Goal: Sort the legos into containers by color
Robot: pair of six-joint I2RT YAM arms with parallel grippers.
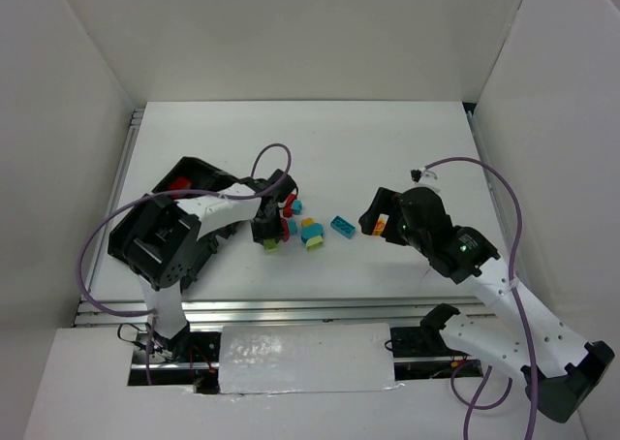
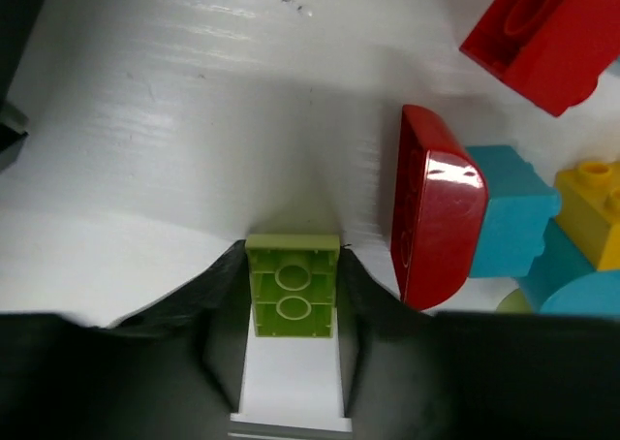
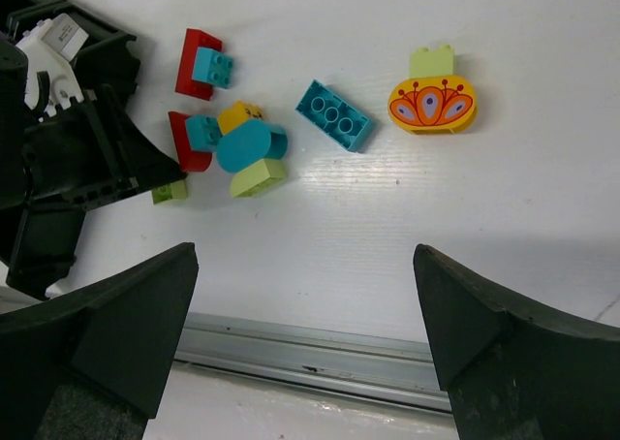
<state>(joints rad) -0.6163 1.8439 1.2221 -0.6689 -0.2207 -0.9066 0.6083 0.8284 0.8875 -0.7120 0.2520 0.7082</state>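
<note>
My left gripper [image 1: 269, 236] is low on the table, its jaws closed against both sides of a lime green lego [image 2: 291, 285] that lies studs-down. Just right of it lie a red curved lego [image 2: 436, 207], a cyan one [image 2: 509, 212] and a yellow one [image 2: 593, 203]. A lone cyan brick [image 1: 341, 227] lies mid-table. My right gripper [image 1: 373, 217] hangs wide open above the table with nothing in it; an orange-yellow oval lego [image 3: 432, 104] and a lime one [image 3: 432, 61] lie beyond it. The black containers tray [image 1: 155, 241] sits at left, partly under the left arm, with a red lego [image 1: 179, 182] inside.
A metal rail [image 1: 291, 309] runs along the table's near edge. White walls enclose the table at the back and on both sides. A purple cable [image 1: 276, 154] loops above the left wrist, and another trails from the right arm.
</note>
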